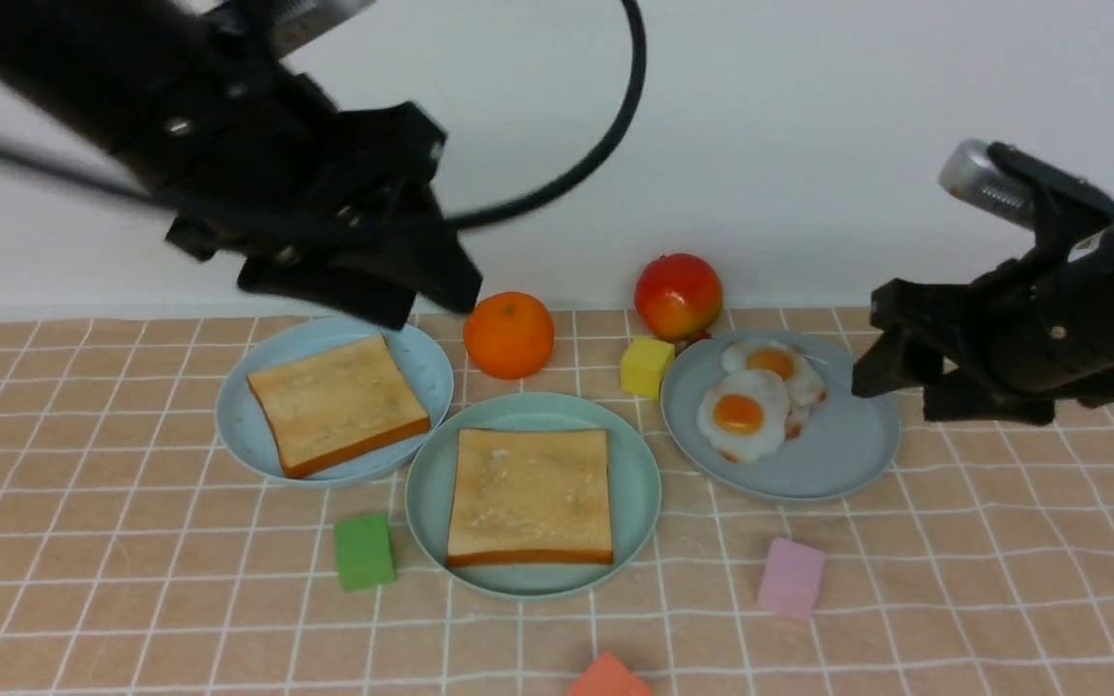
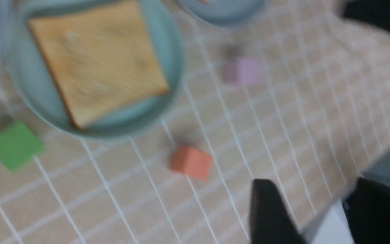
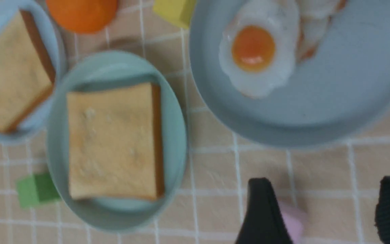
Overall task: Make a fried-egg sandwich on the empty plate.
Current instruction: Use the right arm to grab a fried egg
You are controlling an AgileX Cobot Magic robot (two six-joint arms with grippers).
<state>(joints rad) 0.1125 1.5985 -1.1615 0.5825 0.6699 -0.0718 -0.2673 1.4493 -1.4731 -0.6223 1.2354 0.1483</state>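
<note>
One toast slice (image 1: 530, 495) lies flat and square on the mint-green plate (image 1: 636, 483) at lower centre of the front view, a base ready for filling. The second slice (image 1: 337, 401) waits, turned a little, on the pale-blue plate (image 1: 426, 365) at centre left, and two fried eggs (image 1: 743, 414) overlap on the grey-blue plate (image 1: 837, 464) at centre right, so the sandwich looks only begun. The left gripper (image 2: 311, 184) hangs high at upper left, jaws apart and holding nothing. The right gripper (image 3: 325, 181), likewise spread and empty, hovers at the right edge just beside the egg plate, probably placed to take an egg. The tabletop (image 1: 1002, 580) wears a slightly rippled peach cloth (image 1: 83, 580) ruled in white squares; an orange (image 1: 509, 333), an apple (image 1: 678, 295) and coloured blocks (image 1: 364, 551) sit around the plates, with a plain white wall (image 1: 808, 145) behind.
</note>
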